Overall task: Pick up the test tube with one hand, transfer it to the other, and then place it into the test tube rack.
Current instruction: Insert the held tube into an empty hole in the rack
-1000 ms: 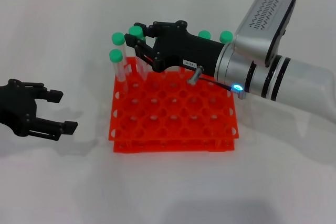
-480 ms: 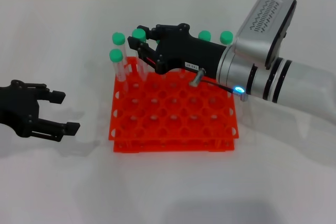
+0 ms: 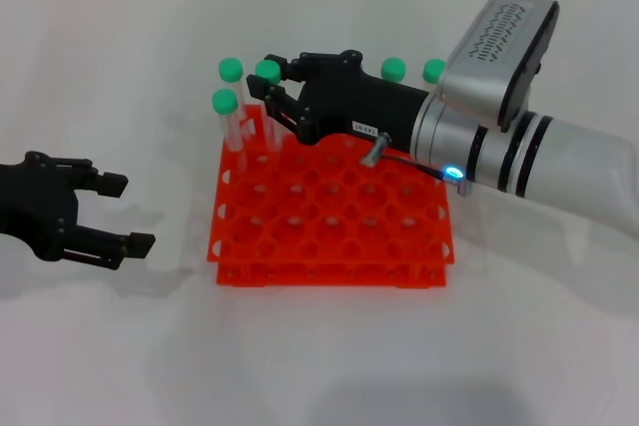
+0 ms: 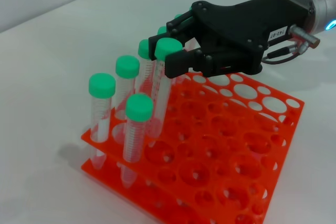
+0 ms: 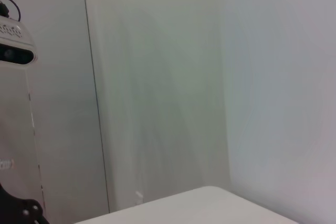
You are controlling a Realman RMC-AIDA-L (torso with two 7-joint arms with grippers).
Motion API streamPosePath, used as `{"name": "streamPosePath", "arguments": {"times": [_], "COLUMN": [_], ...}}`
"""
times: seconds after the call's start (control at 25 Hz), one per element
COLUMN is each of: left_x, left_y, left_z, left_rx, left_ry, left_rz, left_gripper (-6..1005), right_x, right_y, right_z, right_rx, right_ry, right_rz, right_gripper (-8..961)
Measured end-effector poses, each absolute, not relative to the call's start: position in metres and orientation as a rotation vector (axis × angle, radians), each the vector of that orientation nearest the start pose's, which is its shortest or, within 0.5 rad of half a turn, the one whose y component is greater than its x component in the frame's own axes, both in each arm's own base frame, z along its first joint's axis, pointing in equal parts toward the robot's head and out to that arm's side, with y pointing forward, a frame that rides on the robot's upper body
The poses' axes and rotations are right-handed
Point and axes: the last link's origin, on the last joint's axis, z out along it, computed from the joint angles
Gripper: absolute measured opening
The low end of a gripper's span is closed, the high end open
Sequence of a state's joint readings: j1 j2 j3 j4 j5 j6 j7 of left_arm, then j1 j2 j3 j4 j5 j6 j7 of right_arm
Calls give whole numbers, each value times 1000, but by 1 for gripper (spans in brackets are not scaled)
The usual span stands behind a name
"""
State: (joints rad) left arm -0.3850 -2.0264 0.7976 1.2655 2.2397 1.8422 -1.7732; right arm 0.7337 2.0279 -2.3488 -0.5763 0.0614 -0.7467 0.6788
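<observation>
**Desk:** Where is the right claw?

**Me:** I see the black right claw with the white label sticker reaching over the far-left part of the bright orange-red plastic test tube rack with its grid of round holes. In the left wrist view the same claw sits at the cap of the slim clear plastic test tube with the green screw cap.

**Desk:** Clenched on it?

**Me:** Fingers sit on either side of the cap, pinching it. The tube is held upright with its lower end at the rack's top plate near that corner, among other green-capped tubes.

**Desk:** The left side?

**Me:** The plain black left claw hovers low over the white surface, well apart from the rack, fingers spread, holding nothing.

**Desk:** Right wrist camera?

**Me:** It shows mostly pale wall panels. No tube or rack there.
</observation>
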Motion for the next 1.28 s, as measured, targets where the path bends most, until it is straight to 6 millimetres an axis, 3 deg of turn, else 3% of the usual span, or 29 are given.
{"name": "streamPosePath", "arguments": {"times": [1.28], "left_x": [-265], "left_y": [300], "left_z": [83], "left_rx": [-2838], "left_ry": [-677], "left_rz": [-98], "left_gripper": [888], "right_x": [135], "right_y": [371], "right_z": [-122], "right_rx": [-2503], "right_ry": [410], "right_rz": [860], "right_gripper": [353]}}
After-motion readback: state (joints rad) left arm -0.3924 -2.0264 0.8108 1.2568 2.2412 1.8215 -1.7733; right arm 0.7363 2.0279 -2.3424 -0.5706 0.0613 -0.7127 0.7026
